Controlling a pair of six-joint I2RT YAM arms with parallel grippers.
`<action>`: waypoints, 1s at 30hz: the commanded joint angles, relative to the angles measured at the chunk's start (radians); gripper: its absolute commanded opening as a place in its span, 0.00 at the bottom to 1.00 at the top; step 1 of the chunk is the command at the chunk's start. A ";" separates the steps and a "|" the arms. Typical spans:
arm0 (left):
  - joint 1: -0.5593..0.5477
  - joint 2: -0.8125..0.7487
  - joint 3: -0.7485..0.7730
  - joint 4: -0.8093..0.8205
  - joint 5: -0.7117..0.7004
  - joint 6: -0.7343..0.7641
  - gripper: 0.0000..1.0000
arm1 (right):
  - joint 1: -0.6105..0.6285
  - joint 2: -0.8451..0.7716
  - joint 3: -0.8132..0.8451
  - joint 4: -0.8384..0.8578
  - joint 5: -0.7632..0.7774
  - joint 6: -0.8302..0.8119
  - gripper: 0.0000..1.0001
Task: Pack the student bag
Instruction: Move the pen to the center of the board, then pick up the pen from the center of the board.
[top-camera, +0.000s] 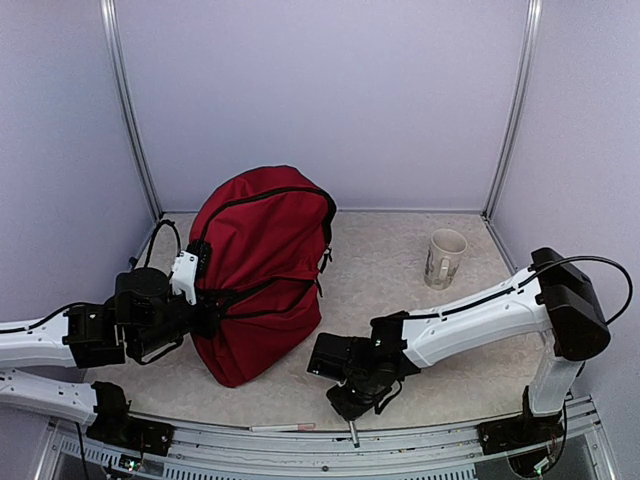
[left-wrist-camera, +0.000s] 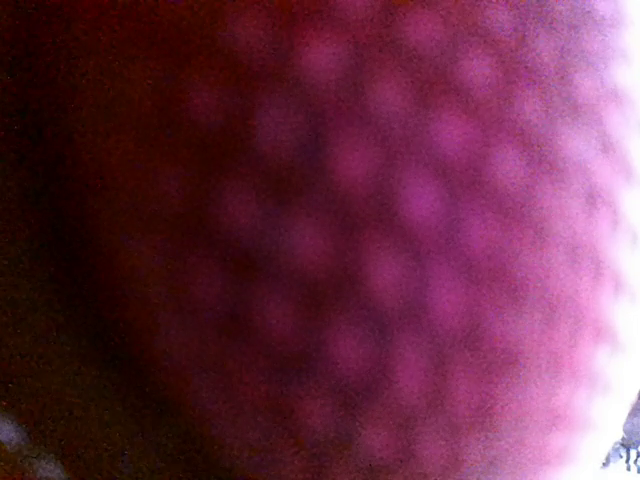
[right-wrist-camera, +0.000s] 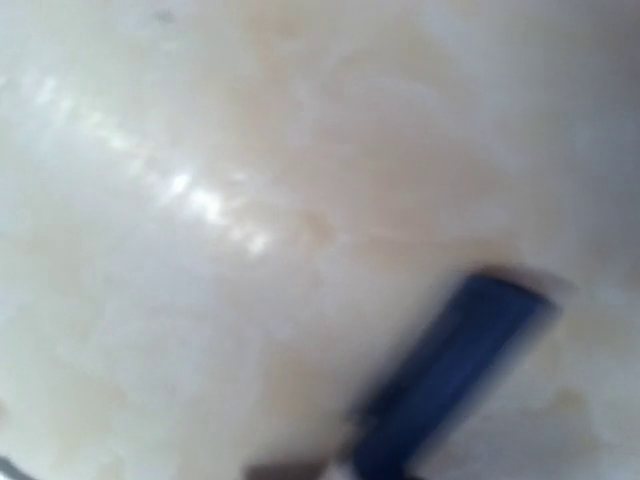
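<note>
1. The bag (top-camera: 262, 270) is stood on the table (top-camera: 400, 300), left of the middle. It is leaned toward the near edge, and its black straps are gathered at its left side.
2. The left gripper (top-camera: 203, 318) is pressed into that side, with its fingers buried in the cloth. From the folds and straps drawn toward it, it is judged to be clenched on the bag.
3. No packing can be counted as done. Nothing is seen going in, though the front pocket's open mouth is shown from above. The task is judged to be early, with the bag merely held ready and all the filling left to do.
4. A mug (top-camera: 445, 258) is seen upright on the right, well apart from the bag. Whether it is meant to be packed cannot be told.
5. The right gripper (top-camera: 350, 405) is held low over the table near the front edge, right of the bag. A grey stick (top-camera: 353, 434) is seen just below it. Whether the jaws are closed on it cannot be told.
6. The right wrist view is blurred. Only pale table and a dark blue thing (right-wrist-camera: 450, 385), cut off at the bottom, are made out.
7. The left wrist view is filled with blurred red cloth. The bag's inside is hidden in every view.
</note>
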 joint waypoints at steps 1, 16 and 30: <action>-0.011 -0.022 0.001 0.097 0.024 -0.004 0.13 | -0.054 0.013 -0.043 0.028 0.005 -0.029 0.26; -0.010 -0.047 0.003 0.061 0.008 -0.014 0.14 | -0.259 0.084 0.032 -0.139 0.100 -0.291 0.41; -0.010 -0.027 0.010 0.067 0.025 -0.007 0.14 | -0.280 0.095 0.023 -0.209 0.042 -0.334 0.12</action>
